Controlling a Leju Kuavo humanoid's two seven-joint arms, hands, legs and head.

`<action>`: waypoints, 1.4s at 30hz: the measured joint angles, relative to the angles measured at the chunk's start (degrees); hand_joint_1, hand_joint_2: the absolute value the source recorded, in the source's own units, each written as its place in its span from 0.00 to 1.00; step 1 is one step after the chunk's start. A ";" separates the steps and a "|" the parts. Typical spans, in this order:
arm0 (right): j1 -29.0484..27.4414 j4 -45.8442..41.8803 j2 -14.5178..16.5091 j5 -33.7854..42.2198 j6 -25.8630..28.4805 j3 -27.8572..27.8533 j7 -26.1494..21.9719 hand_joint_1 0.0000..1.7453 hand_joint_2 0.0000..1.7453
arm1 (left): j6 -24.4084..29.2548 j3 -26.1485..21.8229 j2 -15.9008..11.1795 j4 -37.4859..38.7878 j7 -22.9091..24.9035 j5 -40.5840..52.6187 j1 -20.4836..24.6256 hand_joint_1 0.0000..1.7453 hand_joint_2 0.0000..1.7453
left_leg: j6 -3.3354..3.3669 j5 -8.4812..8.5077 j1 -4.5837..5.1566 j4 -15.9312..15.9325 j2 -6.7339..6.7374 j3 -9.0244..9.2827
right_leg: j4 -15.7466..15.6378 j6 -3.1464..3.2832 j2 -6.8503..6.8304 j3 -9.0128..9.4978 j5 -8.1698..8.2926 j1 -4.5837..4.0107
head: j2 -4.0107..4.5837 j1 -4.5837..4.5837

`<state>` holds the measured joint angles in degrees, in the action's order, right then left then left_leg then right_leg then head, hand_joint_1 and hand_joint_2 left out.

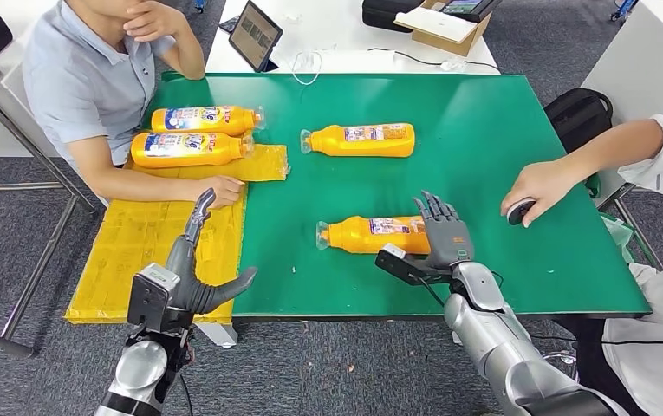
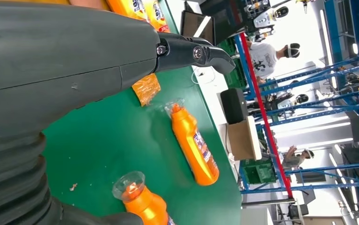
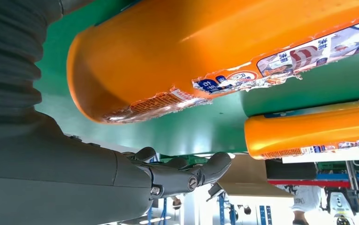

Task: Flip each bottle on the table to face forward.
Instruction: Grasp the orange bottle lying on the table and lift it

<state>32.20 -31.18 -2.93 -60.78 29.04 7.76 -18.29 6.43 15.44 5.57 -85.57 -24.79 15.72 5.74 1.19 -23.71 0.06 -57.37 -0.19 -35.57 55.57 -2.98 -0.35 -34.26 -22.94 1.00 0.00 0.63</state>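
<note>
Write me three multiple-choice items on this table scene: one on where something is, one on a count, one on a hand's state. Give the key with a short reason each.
1. Where does the right hand sit?
A. at the base end of the nearest bottle
B. over the yellow mat
C. beside the tablet

2. How many orange bottles lie on the table?
A. two
B. four
C. six

3. The left hand is:
A. gripping a bottle
B. open, holding nothing
C. pressing the tablet

Key: 1 A, its fingers stand by that bottle's base; 2 B, two lie near the person, two on the green; 3 B, fingers apart, nothing in them.
</note>
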 joint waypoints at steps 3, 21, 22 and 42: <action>0.26 0.37 0.00 -0.13 0.34 0.17 -0.27 0.00 1.00 | 0.39 0.09 0.00 0.12 0.26 0.49 0.11 0.00 1.00 | 0.00 0.00 0.00 0.00 0.00 0.00 | 0.00 0.00 0.00 0.00 0.00 0.00 | 0.00 -0.01; 5.11 5.78 -0.54 -1.11 -13.72 3.32 3.86 0.29 1.00 | 3.01 0.07 -1.24 2.23 3.14 5.22 0.30 0.00 1.00 | 0.00 -0.01 0.00 0.01 -0.01 0.24 | -0.02 0.00 -0.02 0.24 -0.01 0.00 | 0.00 0.00; 5.03 5.82 -0.48 -0.94 -13.86 3.43 3.47 0.43 1.00 | 2.95 0.06 -1.27 2.23 3.14 5.27 0.27 0.00 1.00 | 0.00 -0.01 0.00 0.01 0.00 0.24 | -0.02 0.00 -0.01 0.25 0.00 0.00 | 0.00 -0.01; 5.82 6.92 -0.72 1.12 -16.15 4.63 2.16 1.00 1.00 | 1.48 0.06 -1.77 3.39 2.74 4.49 0.35 0.00 1.00 | 0.00 -0.01 -0.02 0.00 0.01 0.28 | -0.02 0.00 -0.01 0.25 0.00 -0.01 | 0.00 -0.01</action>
<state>38.02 -24.26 -3.64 -59.66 12.89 12.39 -16.13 7.91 15.50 3.80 -82.18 -22.05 20.20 6.09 1.19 -23.71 0.04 -57.36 -0.19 -35.29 55.55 -2.98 -0.36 -34.01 -22.95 0.99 0.00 0.63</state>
